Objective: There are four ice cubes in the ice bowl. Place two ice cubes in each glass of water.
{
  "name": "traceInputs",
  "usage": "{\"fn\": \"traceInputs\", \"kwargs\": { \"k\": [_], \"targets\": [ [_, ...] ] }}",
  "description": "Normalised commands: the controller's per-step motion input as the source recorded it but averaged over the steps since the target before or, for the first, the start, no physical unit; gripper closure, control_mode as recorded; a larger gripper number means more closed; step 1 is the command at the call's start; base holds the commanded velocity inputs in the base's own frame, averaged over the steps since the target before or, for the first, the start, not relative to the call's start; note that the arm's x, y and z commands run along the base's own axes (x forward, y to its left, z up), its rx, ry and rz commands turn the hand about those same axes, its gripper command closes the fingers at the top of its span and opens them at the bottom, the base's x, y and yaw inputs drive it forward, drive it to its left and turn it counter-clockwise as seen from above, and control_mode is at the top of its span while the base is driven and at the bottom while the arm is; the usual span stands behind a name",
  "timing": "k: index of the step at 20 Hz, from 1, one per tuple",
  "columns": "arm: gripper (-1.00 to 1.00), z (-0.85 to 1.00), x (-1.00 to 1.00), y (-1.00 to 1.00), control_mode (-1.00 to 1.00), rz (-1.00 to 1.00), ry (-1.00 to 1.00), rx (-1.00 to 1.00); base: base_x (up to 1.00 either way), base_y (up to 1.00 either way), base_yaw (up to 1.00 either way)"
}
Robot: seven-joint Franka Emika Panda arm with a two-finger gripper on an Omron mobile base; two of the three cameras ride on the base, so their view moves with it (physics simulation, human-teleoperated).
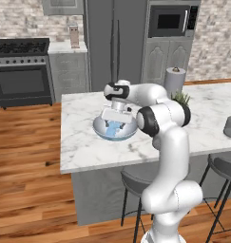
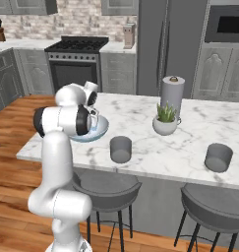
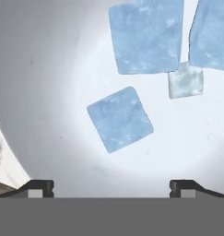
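Over the wide, shallow, pale ice bowl (image 3: 44, 92), our pincer (image 3: 111, 186) hangs open; nearest pale-blue translucent ice cube (image 3: 120, 119) lies near the centre of the hand view.

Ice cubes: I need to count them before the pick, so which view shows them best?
The hand view: the ice cubes can be told apart on the ice bowl floor. The left base view gives a blue patch under the gripper; in the right base view the arm hides them.

The kitchen has a wooden floor (image 1: 26, 142), a pale brick wall (image 1: 22, 19), a black oven (image 1: 22, 71) between grey cabinets (image 1: 69, 71), a tall grey fridge (image 1: 114, 42), a microwave (image 1: 171, 20), and a marble island (image 2: 190, 142) with dark stools (image 2: 217, 209) beside it.
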Motion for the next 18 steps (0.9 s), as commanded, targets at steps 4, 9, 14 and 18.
{"fn": "traceInputs", "kwargs": {
  "k": [4, 9, 14, 18],
  "targets": [
    [-1.0, -0.13, 0.0, 0.0, -1.0, 0.0, 0.09, 0.0, 0.0, 0.0, 0.0],
    [-1.0, -0.15, 0.0, 0.05, -1.0, 0.0, 0.05, 0.0, 0.0, 0.0, 0.0],
    [-1.0, -0.14, 0.0, 0.05, -1.0, 0.0, 0.03, 0.0, 0.0, 0.0, 0.0],
    [-1.0, -0.27, 0.0, 0.02, -1.0, 0.0, 0.05, 0.0, 0.0, 0.0, 0.0]
  ]
}}
